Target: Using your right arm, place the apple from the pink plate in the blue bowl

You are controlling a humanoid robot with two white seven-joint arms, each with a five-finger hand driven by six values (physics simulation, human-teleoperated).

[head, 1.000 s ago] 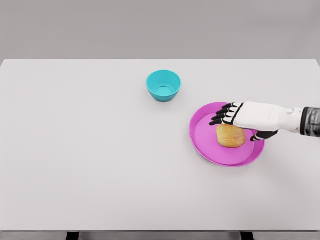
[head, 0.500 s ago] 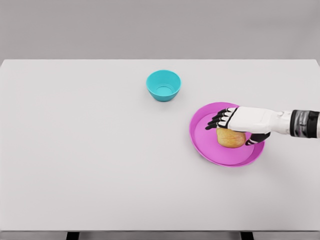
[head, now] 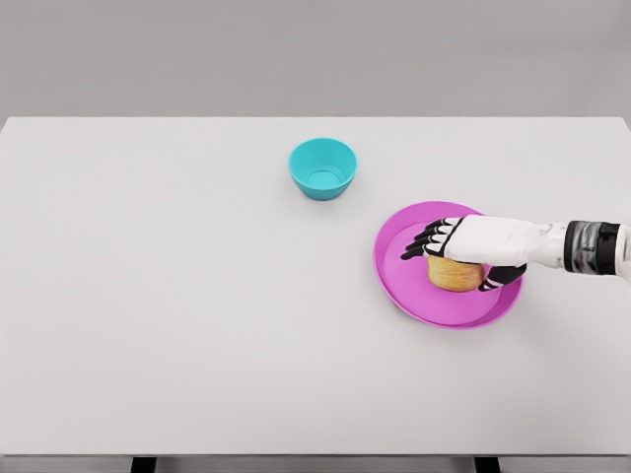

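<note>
A yellow-orange apple (head: 454, 276) lies in the middle of the pink plate (head: 402, 274) on the right of the table. My right hand (head: 456, 254) comes in from the right edge and rests flat over the apple's top, hiding its upper half. Its dark fingers (head: 422, 242) reach past the apple to the left, still stretched out, and the thumb (head: 501, 278) sits by the apple's near right side. The hand is open, not closed round the fruit. The blue bowl (head: 322, 168) stands empty up and to the left of the plate. No left arm shows.
The white table (head: 177, 296) runs across the whole view, with its front edge near the bottom of the picture. A bare stretch of tabletop separates the plate from the bowl.
My right hand has sunk lower onto the apple and slid a little to the left, covering more of it. Apple, plate and bowl have not moved.
</note>
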